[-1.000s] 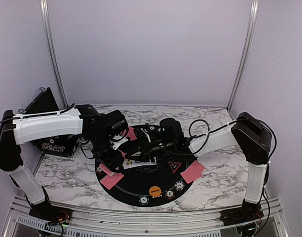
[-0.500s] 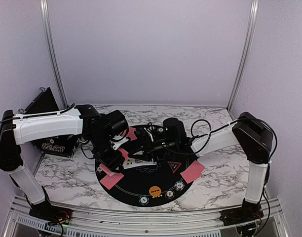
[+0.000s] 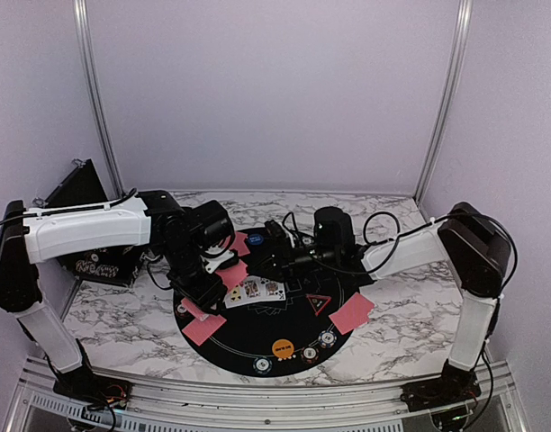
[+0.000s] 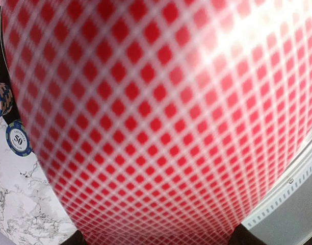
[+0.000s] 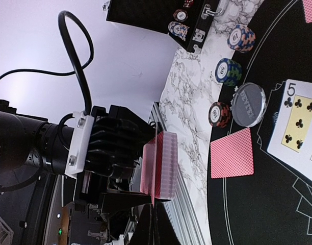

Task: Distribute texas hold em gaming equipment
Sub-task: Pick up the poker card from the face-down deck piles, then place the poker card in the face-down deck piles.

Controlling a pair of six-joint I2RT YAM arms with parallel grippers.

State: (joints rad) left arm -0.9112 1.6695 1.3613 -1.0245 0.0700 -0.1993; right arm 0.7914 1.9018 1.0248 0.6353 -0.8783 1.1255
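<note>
Left tool (image 3: 225,268) pinches the card deck (image 4: 156,122) (red-backed) between its fingers; right tool (image 3: 274,254) state unclear

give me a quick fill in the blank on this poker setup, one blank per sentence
1. The left claw is shut on a deck with ____ backs.
2. The face-up card beside the silver disc is the five of ____.
3. The blue chip in the left wrist view is marked ____.
4. The button disc at the near edge of the mat is coloured ____.
Missing words: red; clubs; 50; orange.
</note>
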